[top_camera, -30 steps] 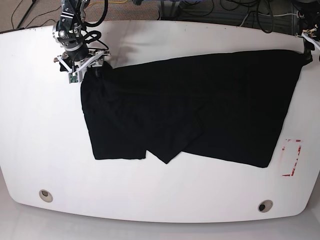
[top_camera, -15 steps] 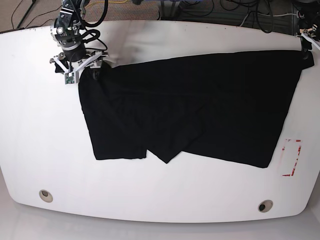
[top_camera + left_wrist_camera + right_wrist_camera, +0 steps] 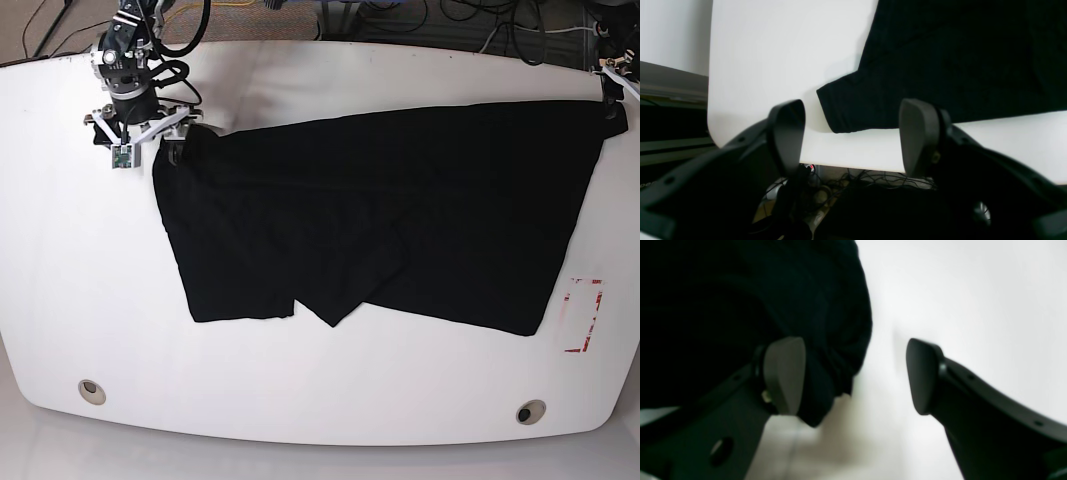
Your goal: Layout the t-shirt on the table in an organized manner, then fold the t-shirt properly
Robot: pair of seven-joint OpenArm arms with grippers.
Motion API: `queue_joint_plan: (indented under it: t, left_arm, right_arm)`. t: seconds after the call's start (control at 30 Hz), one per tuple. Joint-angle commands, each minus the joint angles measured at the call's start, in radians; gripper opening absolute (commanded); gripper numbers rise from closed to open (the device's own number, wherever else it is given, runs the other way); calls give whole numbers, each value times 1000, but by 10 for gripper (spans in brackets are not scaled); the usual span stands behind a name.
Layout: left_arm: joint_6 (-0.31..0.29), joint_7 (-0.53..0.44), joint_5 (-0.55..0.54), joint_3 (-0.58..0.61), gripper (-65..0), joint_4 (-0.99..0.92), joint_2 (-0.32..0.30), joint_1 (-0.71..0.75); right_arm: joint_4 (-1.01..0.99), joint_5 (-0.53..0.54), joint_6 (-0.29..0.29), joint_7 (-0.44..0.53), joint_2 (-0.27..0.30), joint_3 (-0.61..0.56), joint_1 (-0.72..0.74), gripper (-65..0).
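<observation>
Left wrist view: left gripper (image 3: 851, 133) part open, nothing between the two dark fingers (image 3: 786, 133). Holding nothing. Just past the fingertips, a sleeve end of the black t-shirt (image 3: 940, 60), lying flat on the white table (image 3: 773, 50), close to the table's edge. Not touching the fingers. Below the table edge, a tangle of cables (image 3: 853, 180) on the floor.

Right wrist view: right gripper (image 3: 853, 375) wide open. One finger (image 3: 785, 373) right up against a bunched fold of the t-shirt (image 3: 740, 306); cannot tell if touching. Other finger over bare table (image 3: 973, 290), well apart from the cloth. Nothing pinched between them. Picture blurry.

Base view: t-shirt (image 3: 400, 215) spread out over the middle of the table (image 3: 320, 400), reaching from near the far left to the far right edge. Mostly flat, with a small flap folded down at the near edge, like a pointy tip. Right gripper (image 3: 135, 135) at the far left corner of the cloth, fingers spread. Left gripper (image 3: 612, 85) at the far right corner of the table, by the other top corner of the cloth, partly cut off by the picture's edge. Red-and-white mark (image 3: 583, 315) on the table beside the shirt's right side. Two small round grommets near the front edge, one left (image 3: 91, 390), one right (image 3: 530, 411). Cables (image 3: 450, 25) behind the table.
</observation>
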Motion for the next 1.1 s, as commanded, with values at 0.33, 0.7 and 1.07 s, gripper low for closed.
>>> queue_joint_plan:
  t: [0.33, 0.7, 1.07]
  left_arm:
    - [3, -23, -9, -7, -246, 14, -21, -23]
    - [3, -23, -9, -7, -246, 14, -21, -23]
    - [3, -23, -9, -7, -246, 14, -21, -23]
  right_arm:
    - [-32, 6, -1, 25, -16, -46, 188, -198]
    - [-235, 7, -1, 24, 15, -201, 363, -198]
    - [-497, 0, -1, 30, 20, -282, 544, -198]
